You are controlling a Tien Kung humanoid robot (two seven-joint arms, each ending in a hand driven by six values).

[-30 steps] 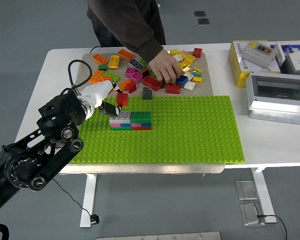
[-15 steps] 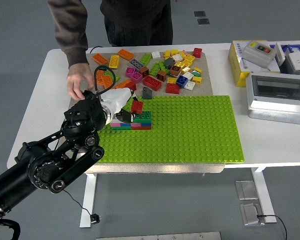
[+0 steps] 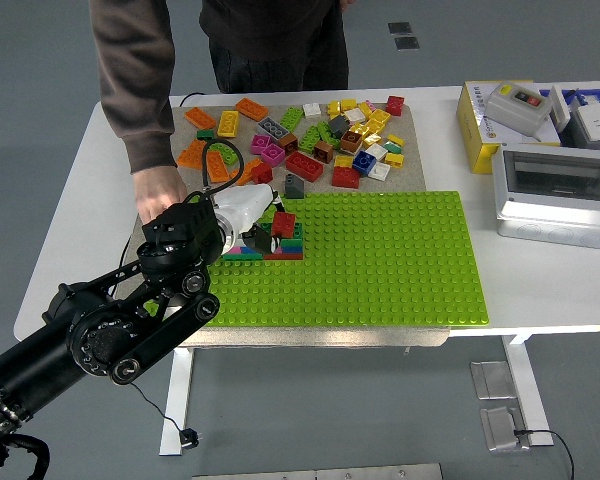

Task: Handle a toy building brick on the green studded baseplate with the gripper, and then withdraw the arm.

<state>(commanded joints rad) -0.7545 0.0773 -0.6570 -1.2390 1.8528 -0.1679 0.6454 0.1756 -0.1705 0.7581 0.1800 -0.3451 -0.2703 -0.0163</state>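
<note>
**Robot hand sets red brick on small stack**

Head view: robot's left hand (image 3: 252, 218) reaches in from the near left over the green baseplate (image 3: 380, 260), fingers closed around a red brick (image 3: 283, 223). The brick sits on or just above a small multicolour stack (image 3: 272, 245) at the plate's far-left corner; can't tell if it's pressed home. Right arm not visible.

Progress, as a judgement: placing looks nearly done; letting go and pulling the arm away are left.

Room: a person's hand (image 3: 160, 193) hangs just left of the robot's wrist, so the way back is tight. Loose bricks (image 3: 320, 135) lie just beyond the plate's far edge. Plate to the right of the stack is open studs. Boxes (image 3: 540, 150) stand far right, well apart.
</note>
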